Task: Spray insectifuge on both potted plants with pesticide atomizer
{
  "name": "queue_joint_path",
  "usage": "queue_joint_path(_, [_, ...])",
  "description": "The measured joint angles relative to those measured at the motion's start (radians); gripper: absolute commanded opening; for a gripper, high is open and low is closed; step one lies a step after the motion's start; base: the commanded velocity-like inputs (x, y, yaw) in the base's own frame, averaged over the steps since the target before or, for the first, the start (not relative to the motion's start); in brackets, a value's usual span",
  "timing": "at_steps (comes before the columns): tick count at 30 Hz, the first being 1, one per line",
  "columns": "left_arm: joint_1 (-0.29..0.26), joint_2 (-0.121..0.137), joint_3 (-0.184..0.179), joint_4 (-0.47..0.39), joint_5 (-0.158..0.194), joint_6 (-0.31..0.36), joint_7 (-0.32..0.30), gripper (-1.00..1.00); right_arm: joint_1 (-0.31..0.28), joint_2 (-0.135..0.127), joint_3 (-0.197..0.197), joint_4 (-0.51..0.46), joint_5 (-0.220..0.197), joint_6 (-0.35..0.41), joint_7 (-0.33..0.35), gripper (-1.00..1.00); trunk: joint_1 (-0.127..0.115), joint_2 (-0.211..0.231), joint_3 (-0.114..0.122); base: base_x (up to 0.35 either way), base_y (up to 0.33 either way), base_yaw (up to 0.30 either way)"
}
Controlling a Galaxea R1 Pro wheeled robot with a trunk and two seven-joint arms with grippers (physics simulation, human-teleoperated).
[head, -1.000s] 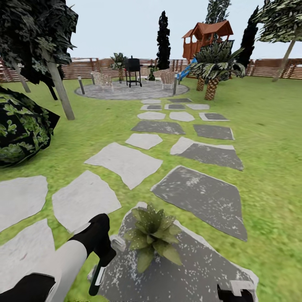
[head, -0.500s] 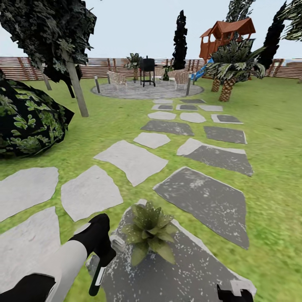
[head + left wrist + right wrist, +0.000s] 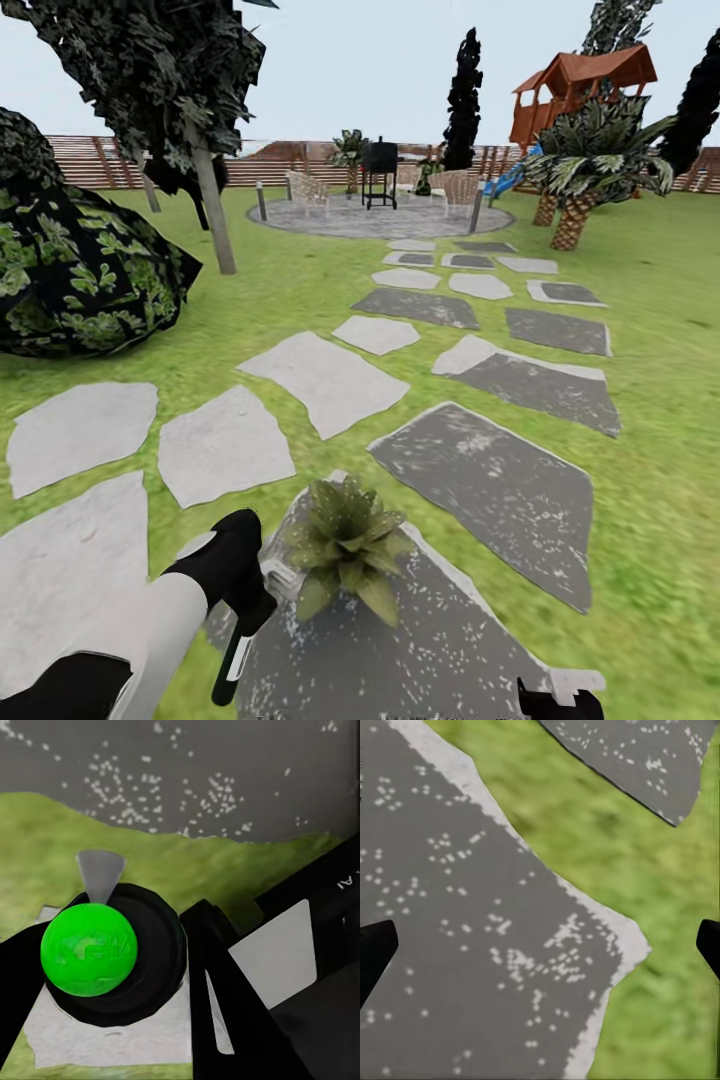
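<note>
One potted plant point(image 3: 345, 545), a low rosette of pointed green leaves, stands on a dark grey stone slab point(image 3: 450, 650) just in front of me. My left gripper point(image 3: 240, 625) hangs close to the plant's left side. It is shut on the pesticide atomizer point(image 3: 233, 665), a slim dark thing with a white strip. The left wrist view looks down on the atomizer point(image 3: 112, 952) as a dark round body with a bright green ball on it, beside a black finger point(image 3: 277, 960). My right gripper point(image 3: 560, 692) is open over the slab, its tips far apart point(image 3: 540, 945). The second potted plant is out of view.
A big dark-leaved shrub point(image 3: 80, 270) and a tree trunk point(image 3: 215, 215) stand on the lawn to the left. Stone paving point(image 3: 325, 380) leads to a round patio with a grill point(image 3: 380, 172), chairs and a bollard lamp point(image 3: 261, 200). A palm point(image 3: 590, 160), a play tower point(image 3: 580, 90) and the fence point(image 3: 110, 160) lie beyond.
The camera has turned left, so the shrub, path and patio have slid rightwards in the picture. Both arms keep their pose, and the plant stays close to the left gripper.
</note>
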Motion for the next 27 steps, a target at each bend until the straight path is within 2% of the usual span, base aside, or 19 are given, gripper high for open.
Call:
queue_joint_path(9, [-0.001,0.0,0.002,0.0,-0.001,0.0,0.0,-1.0,0.0,0.001,0.0,0.0,0.0,0.0,0.0,1.0,0.0,0.0,0.0,-0.169,-0.131,0.258])
queue_joint_path(16, [-0.001,-0.006,0.004,-0.002,0.0,0.004,0.008,-1.0,0.0,-0.002,0.0,0.0,0.001,0.0,0.0,1.0,0.0,0.0,0.0,-0.006,-0.004,0.024])
queue_joint_path(20, [0.0,-0.018,0.004,-0.042,-0.001,0.009,0.034,-1.0,0.0,-0.002,0.0,0.0,0.001,0.0,0.001,1.0,0.0,0.0,0.0,0.0,0.0,0.0])
queue_joint_path(27, [0.016,-0.014,0.022,-0.04,0.019,0.008,0.055,-1.0,0.0,-0.003,0.0,-0.001,0.0,-0.001,0.0,1.0,0.0,0.0,0.0,0.0,-0.035,0.0])
